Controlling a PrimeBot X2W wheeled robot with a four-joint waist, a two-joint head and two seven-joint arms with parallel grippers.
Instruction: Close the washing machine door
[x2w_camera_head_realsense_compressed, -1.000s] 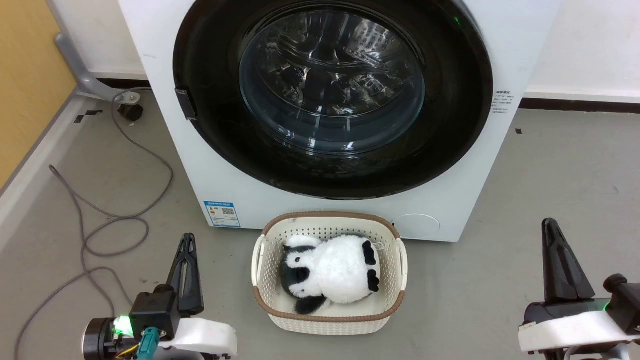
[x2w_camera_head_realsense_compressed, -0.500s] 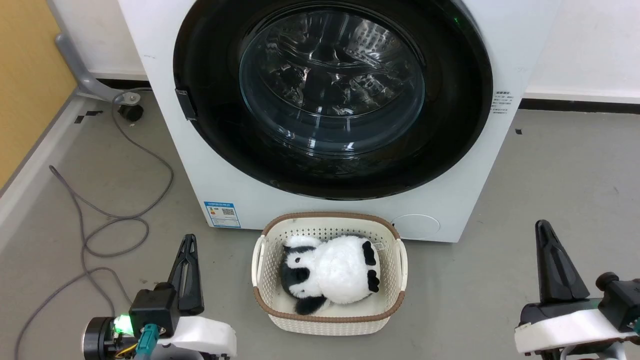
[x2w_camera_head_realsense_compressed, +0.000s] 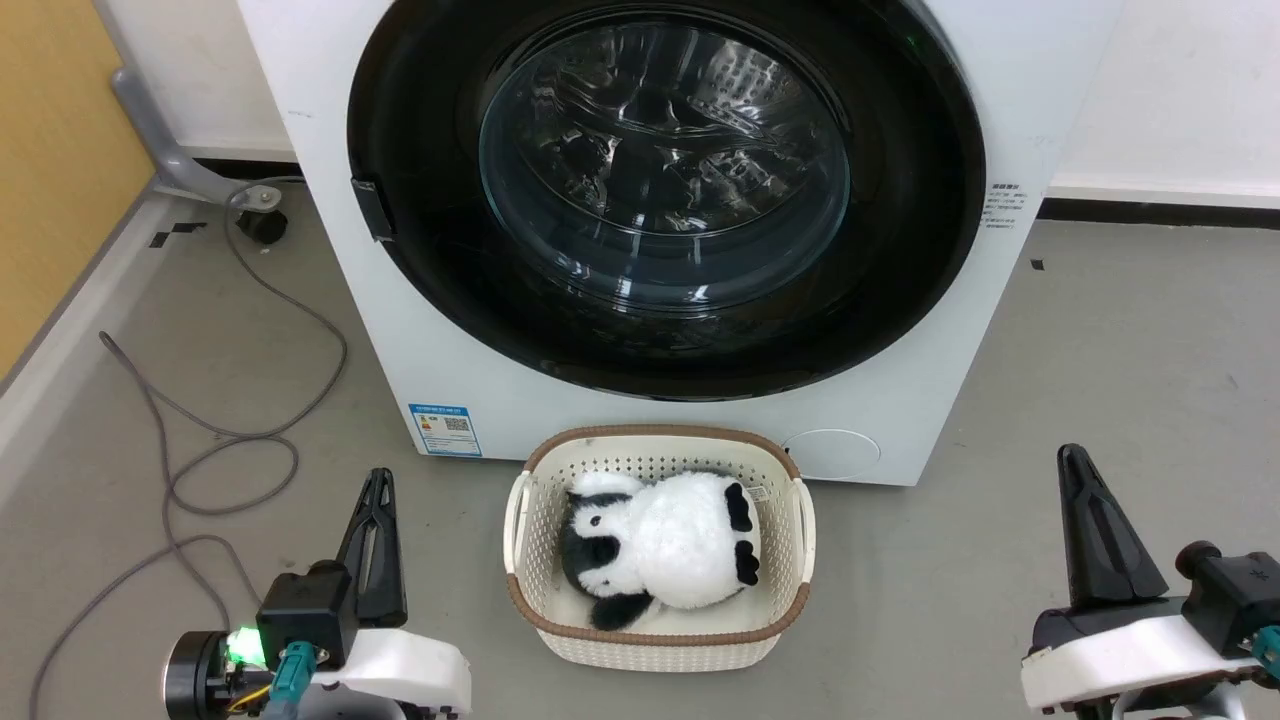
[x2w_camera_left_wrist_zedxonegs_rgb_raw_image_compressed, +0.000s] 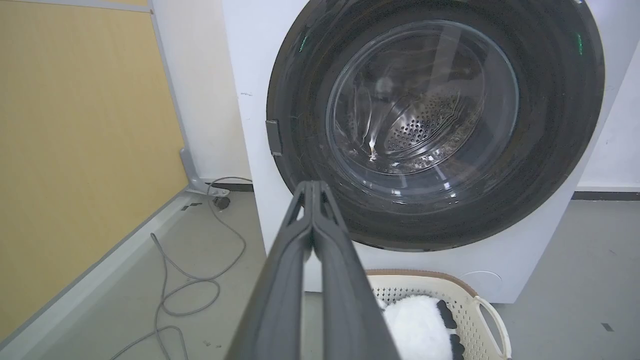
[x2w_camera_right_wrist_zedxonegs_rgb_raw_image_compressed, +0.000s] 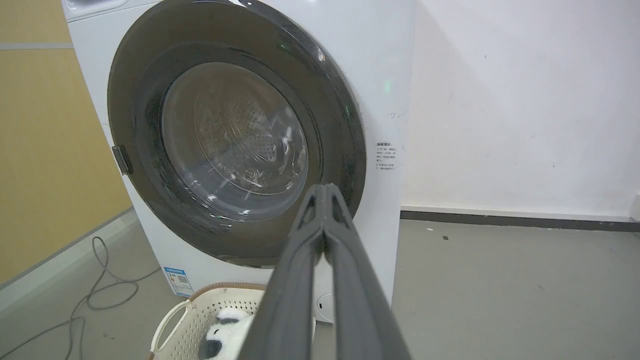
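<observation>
Round glossy black washing machine door (x2w_camera_head_realsense_compressed: 420, 250) sits flush in big white washing machine (x2w_camera_head_realsense_compressed: 500, 390); right gripper (x2w_camera_head_realsense_compressed: 1072, 457) edges left, left gripper (x2w_camera_head_realsense_compressed: 378, 477) idle, all fingers clenched empty; closing judged complete.

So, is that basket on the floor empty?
No, a black-and-white plush toy lies inside the basket.

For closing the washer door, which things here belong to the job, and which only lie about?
Job:
round glossy black door with glass window
white front-loading washing machine

Lying about:
cream plastic basket
black-and-white plush panda inside it
grey cable on the floor
</observation>
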